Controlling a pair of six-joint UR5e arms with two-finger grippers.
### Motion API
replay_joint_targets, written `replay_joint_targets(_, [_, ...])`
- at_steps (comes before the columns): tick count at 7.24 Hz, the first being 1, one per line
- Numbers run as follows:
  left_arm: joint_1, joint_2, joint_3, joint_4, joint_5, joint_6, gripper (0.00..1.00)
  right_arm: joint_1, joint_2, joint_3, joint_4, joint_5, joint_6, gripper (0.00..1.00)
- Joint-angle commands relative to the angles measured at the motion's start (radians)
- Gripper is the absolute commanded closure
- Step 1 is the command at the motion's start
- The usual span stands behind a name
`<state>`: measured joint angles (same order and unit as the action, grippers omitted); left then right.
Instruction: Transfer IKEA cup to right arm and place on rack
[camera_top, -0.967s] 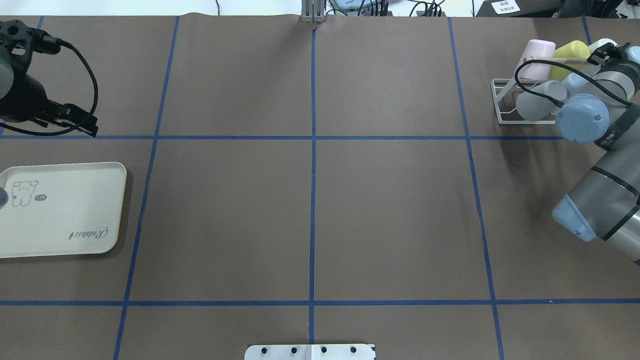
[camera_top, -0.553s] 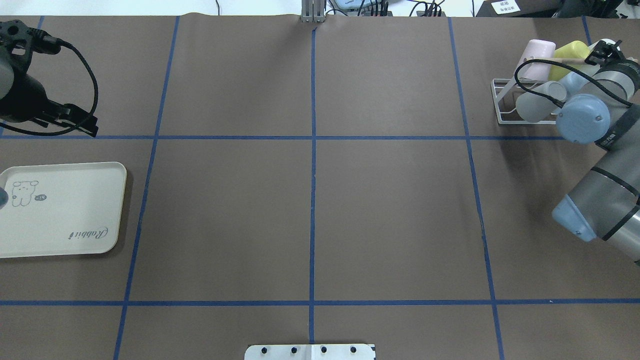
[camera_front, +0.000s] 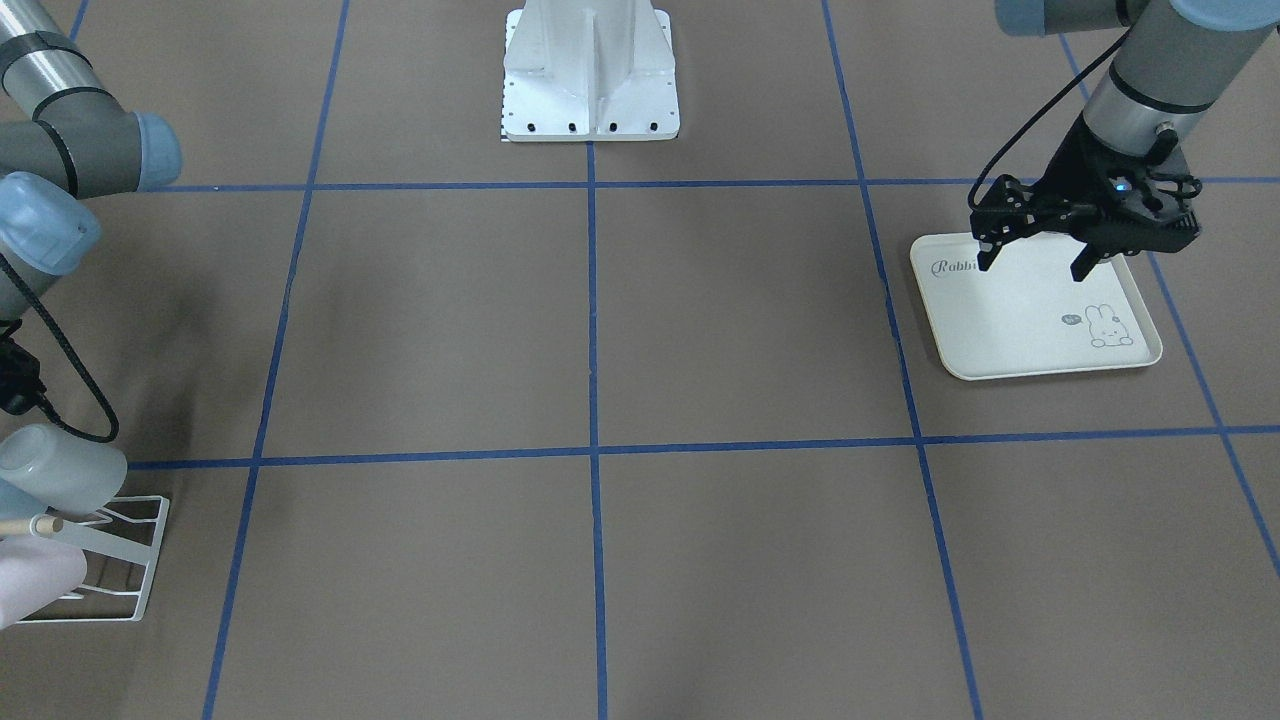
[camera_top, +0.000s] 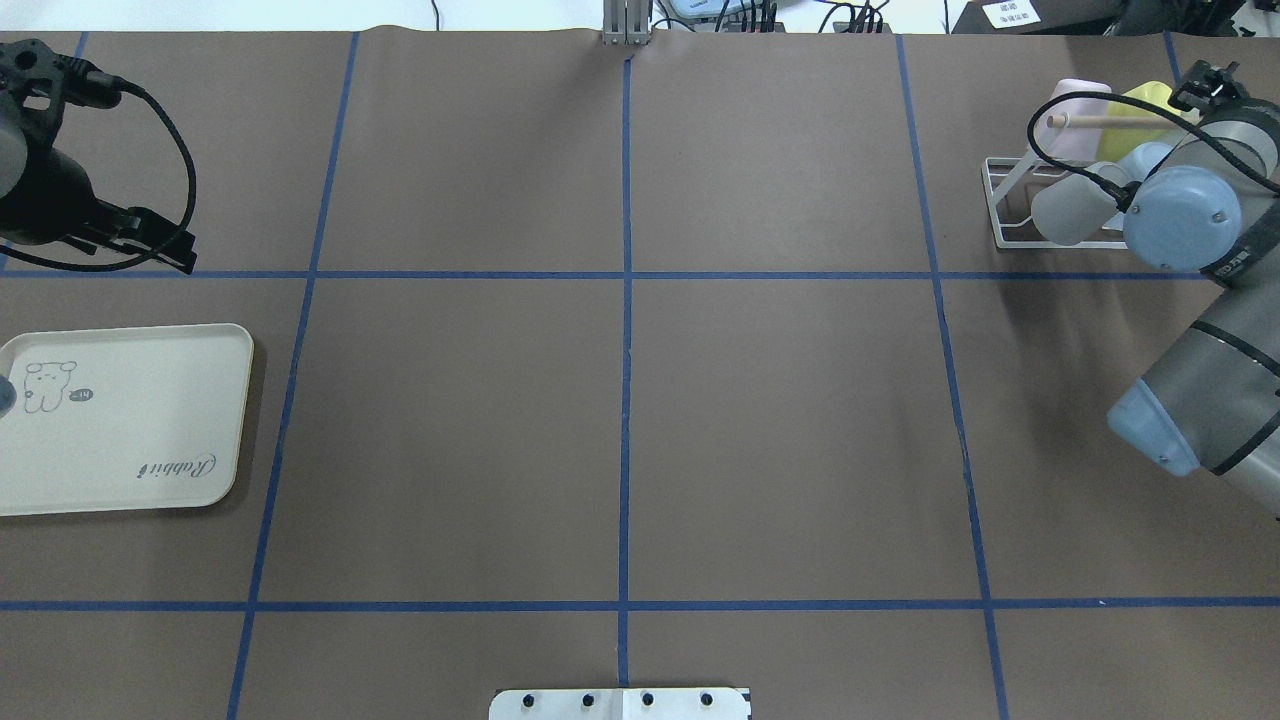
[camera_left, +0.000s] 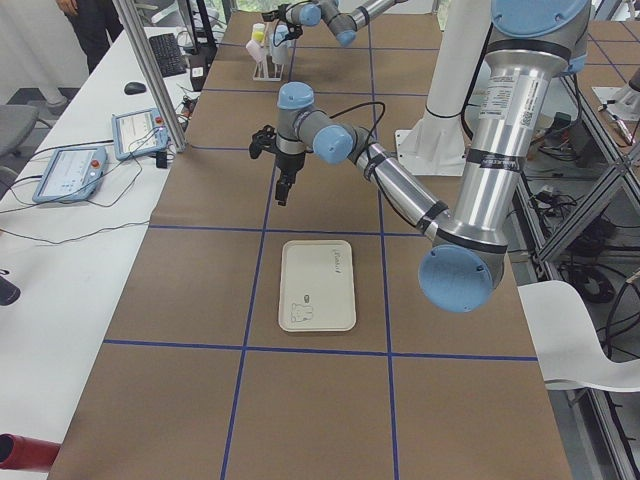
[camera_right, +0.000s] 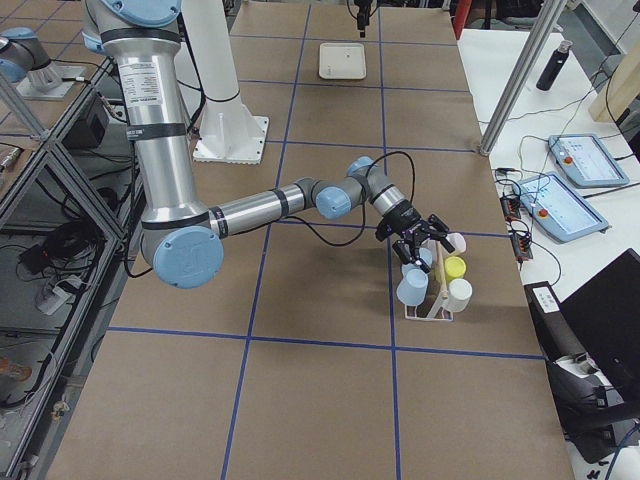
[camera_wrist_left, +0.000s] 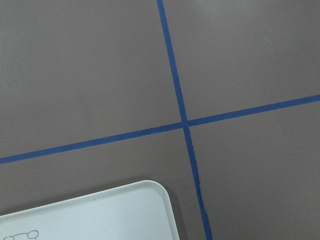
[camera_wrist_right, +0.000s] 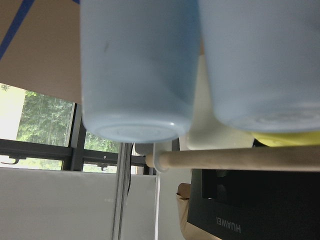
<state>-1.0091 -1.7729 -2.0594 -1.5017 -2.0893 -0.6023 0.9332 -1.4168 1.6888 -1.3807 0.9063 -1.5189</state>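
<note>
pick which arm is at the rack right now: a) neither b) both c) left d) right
d: the right gripper is among the cups on the rack, while the left gripper hangs open near the tray at the table's other end.

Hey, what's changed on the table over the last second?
The right arm at the rack shifted slightly toward the table's far edge, uncovering more of the dowel. Its gripper opened, releasing a cup there. The open left gripper, the tray and the racked cups stayed put.
</note>
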Motion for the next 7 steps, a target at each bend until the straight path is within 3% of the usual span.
replay_joint_targets(1, [0.0,0.001,-0.005,0.002,-0.003,0.004,0.0,0.144,-0.001,0.098,-0.001,0.305,0.003,0.01])
replay_joint_targets(3, [-0.009,0.032,-0.047,0.011,-0.003,0.027,0.0,0.3,-0.007,0.109,-0.02,0.629,0.154,0.01])
replay_joint_targets(5, [-0.064,0.107,-0.061,0.014,-0.002,0.202,0.0,0.418,-0.027,0.101,-0.073,0.976,0.354,0.0])
replay_joint_targets(7, [-0.179,0.174,-0.051,0.02,-0.003,0.4,0.0,0.456,-0.036,0.104,-0.112,1.065,0.413,0.01])
